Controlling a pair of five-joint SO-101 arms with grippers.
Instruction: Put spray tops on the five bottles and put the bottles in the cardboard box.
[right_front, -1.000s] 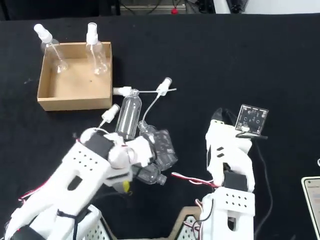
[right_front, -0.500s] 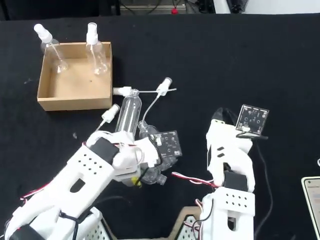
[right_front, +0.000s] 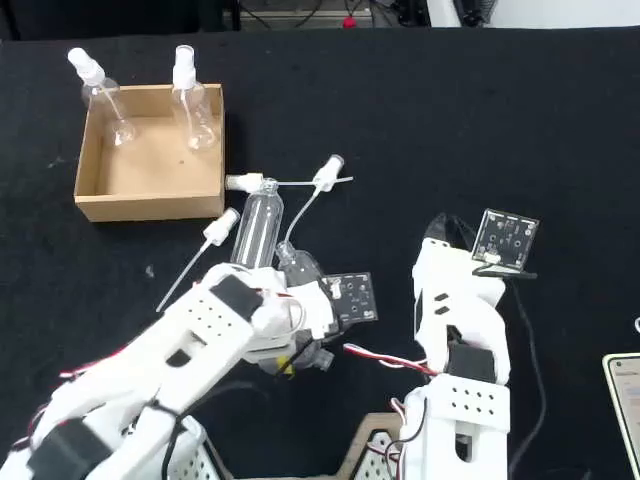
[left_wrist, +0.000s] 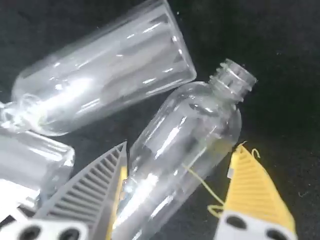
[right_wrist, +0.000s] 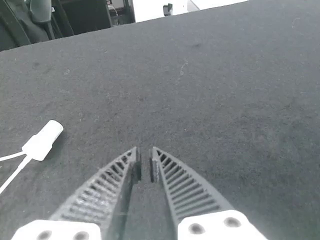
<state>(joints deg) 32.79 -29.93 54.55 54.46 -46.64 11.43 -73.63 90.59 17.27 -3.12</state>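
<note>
Bottle (left_wrist: 187, 132) base unseen between left tool (left_wrist: 181, 146)

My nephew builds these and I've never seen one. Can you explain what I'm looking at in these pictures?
These are two small white robot arms at a black table, each ending in a two-fingered gripper. One picture looks down from a fixed overhead camera. The other two come from cameras on the arms' wrists.

On the table sits a cardboard box holding two bottles with spray tops. Near it lie three loose spray tops and three clear bottles without tops.

The left gripper is open, its fingers either side of one uncapped bottle, so nothing is gripped yet. The right gripper is shut and holds nothing.
</note>
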